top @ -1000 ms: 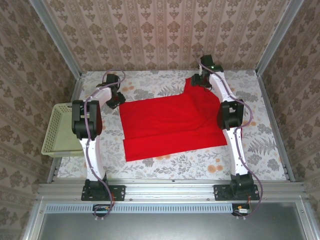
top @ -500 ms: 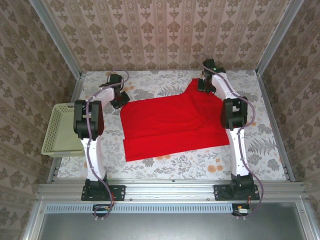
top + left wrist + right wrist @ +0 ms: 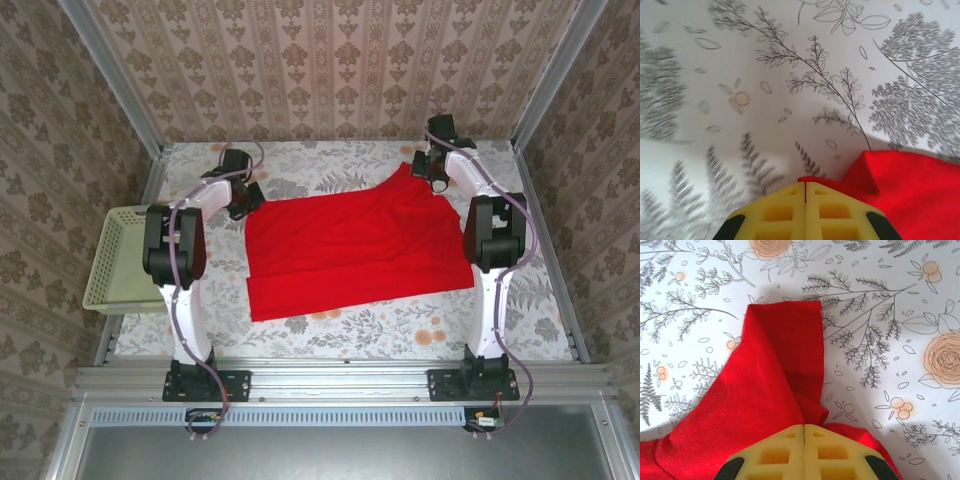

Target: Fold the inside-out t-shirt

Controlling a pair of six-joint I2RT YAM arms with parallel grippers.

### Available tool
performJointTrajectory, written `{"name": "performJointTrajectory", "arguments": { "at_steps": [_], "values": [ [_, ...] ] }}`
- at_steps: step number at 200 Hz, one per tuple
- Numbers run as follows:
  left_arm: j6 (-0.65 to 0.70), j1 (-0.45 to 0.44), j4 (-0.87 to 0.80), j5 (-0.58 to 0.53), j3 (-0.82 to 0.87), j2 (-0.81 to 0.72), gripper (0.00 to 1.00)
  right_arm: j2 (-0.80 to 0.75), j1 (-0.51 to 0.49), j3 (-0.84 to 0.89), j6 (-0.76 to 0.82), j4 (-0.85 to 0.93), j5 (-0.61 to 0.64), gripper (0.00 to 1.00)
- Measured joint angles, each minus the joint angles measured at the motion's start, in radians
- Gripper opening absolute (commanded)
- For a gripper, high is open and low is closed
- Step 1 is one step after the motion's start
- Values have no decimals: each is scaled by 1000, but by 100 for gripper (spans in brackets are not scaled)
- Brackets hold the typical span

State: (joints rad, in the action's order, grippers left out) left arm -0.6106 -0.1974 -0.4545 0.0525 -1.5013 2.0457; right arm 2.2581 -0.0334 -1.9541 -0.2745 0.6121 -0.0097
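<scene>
Both pairs are clamped shut on cloth. Left fingers (image 3: pixel 775 212) pinch a corner of the red t-shirt (image 3: pixel 355 245); right fingers (image 3: pixel 775 455) pinch a bunched edge fold. The shirt lies spread between the two pairs, probably tensioned at its far corners to square it for folding. Floral-print worktop (image 3: pixel 400 322), patterned walls (image 3: pixel 330 70), pale basket (image 3: pixel 120 260) outboard of the left fingers.

Bright, soft light is shining evenly. The bright red cloth t-shirt (image 3: pixel 775 370) is throwing a faint grey shadow on the white flowery table cover (image 3: pixel 890 300).
</scene>
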Motion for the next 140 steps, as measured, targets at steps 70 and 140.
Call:
{"name": "performJointTrajectory", "arguments": {
  "at_steps": [70, 140],
  "values": [
    [-2, 9, 90, -30, 186, -311, 0, -2, -47, -27, 74, -4, 48, 0],
    [21, 36, 168, -12, 311, -360, 0, -129, -60, 80, 108, -47, 175, 0]
  ]
}}
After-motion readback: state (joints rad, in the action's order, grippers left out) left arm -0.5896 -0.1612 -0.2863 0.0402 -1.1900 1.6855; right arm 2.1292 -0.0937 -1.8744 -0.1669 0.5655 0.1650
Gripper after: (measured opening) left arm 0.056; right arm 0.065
